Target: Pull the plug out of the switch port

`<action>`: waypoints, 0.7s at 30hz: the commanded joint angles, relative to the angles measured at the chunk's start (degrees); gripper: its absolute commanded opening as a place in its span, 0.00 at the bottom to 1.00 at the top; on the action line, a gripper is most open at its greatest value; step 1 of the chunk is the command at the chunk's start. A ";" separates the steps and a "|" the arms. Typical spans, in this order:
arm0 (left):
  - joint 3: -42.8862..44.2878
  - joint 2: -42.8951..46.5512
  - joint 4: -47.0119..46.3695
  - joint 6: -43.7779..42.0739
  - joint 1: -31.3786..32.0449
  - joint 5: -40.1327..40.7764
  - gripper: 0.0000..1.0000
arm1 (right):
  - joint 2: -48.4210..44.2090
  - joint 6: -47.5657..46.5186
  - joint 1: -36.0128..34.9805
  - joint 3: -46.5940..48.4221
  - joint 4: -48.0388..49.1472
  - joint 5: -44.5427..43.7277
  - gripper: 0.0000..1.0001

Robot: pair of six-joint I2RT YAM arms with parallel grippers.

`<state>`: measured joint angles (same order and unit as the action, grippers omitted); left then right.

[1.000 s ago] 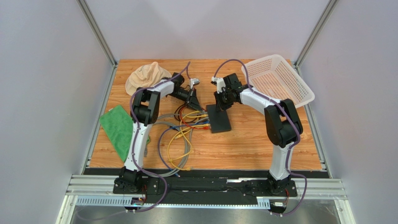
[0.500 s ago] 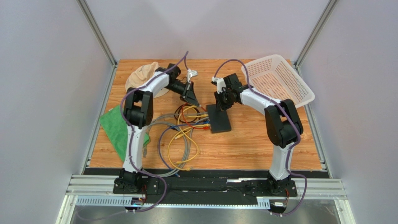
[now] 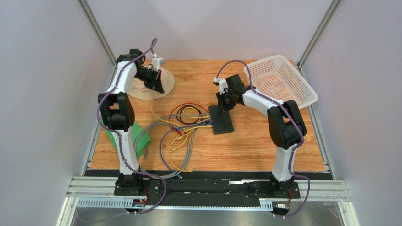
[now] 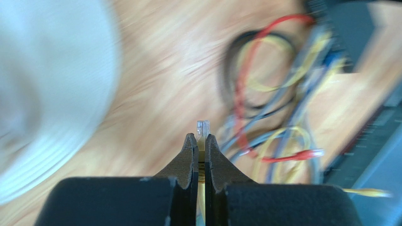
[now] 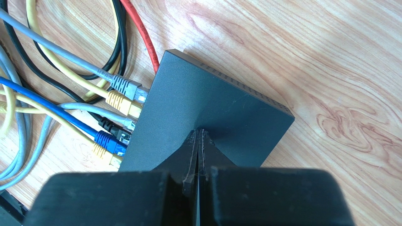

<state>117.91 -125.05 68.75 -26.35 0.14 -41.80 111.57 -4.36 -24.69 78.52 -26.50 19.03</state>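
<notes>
Already the main step looks done: your left gripper [image 4: 198, 140] has its fingers clamped on the plug [image 4: 203, 127] — a small clear plastic one, poking out just past the fingertips in open air. A yellow cable [image 3: 152, 109] trails from behind the fingers back toward the tangle of leads, so the plug is well apart from the switch [image 5: 214, 106].

Your right gripper [image 5: 198, 134] has its fingers pressed together with nothing between them. Their tips rest on the top face of the switch, which I read as pinning it down. The switch lies directly under those fingertips: a flat, matte black box with sharp corners and a row of fine vent slots along the far edge. To the left of the fingers, other leads sit in their ports, among them a grey plug [image 5: 126, 87] and a blue plug [image 5: 109, 141], each with a rubbery boot on a smooth round cable.

What seems left is small — set the freed plug down on the wood-grain table [image 5: 330, 56] and lift off the switch. The left wrist view is blurred, so the pale round shape left of those fingers is hard to name.
</notes>
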 commanded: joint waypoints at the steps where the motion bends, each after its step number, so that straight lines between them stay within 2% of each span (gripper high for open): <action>1: 1.62 -0.36 -0.89 -8.01 -1.99 14.98 0.00 | 4.53 -1.53 -0.36 -0.65 -4.79 -3.29 0.00; 4: 2.41 -1.94 -2.48 -10.03 -1.99 23.76 0.00 | 4.71 -1.53 -0.19 -0.65 -4.79 -3.38 0.00; 8: 0.92 -2.74 -8.53 -13.46 -2.16 39.64 0.00 | 4.27 -1.53 -0.36 -1.00 -4.52 -3.56 0.00; 11: 0.22 -2.82 -14.68 -14.34 -3.22 45.99 0.00 | 4.27 -1.44 -0.36 -1.00 -4.44 -3.73 0.00; 13: 1.26 -3.44 -17.77 -13.65 -3.83 48.21 0.01 | 4.27 -1.44 -0.36 -1.00 -4.35 -3.73 0.00; 14: 1.88 -3.79 -17.86 -13.29 -3.83 48.74 0.07 | 4.27 -1.44 -0.36 -0.91 -4.44 -3.82 0.00; 15: 2.50 -4.49 -17.34 -12.42 -3.83 48.48 0.10 | 4.36 -1.44 -0.45 -0.91 -4.44 -3.82 0.00; 21: 3.03 -2.75 -16.28 -6.62 -3.05 40.41 0.31 | 4.45 -1.44 -0.45 -0.83 -4.52 -3.91 0.00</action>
<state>119.15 -129.14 53.91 -36.32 -3.46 1.52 112.18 -4.34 -24.73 79.44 -27.14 19.14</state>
